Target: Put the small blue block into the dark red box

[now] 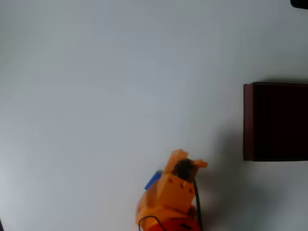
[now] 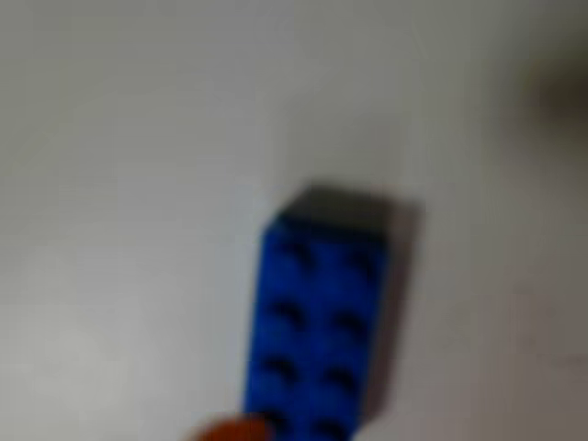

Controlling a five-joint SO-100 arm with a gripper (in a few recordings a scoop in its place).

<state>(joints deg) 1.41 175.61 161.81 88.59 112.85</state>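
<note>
The orange gripper (image 1: pixel 190 162), whose finger spread I cannot make out, hangs low over the white table (image 1: pixel 96 96) with the small blue block (image 1: pixel 153 180) peeking out at its left side, well apart from the dark red box (image 1: pixel 248 122) at the right edge.

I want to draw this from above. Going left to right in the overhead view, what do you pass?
Blue block → orange end effector → red box at the right edge, all on the white table.
</note>
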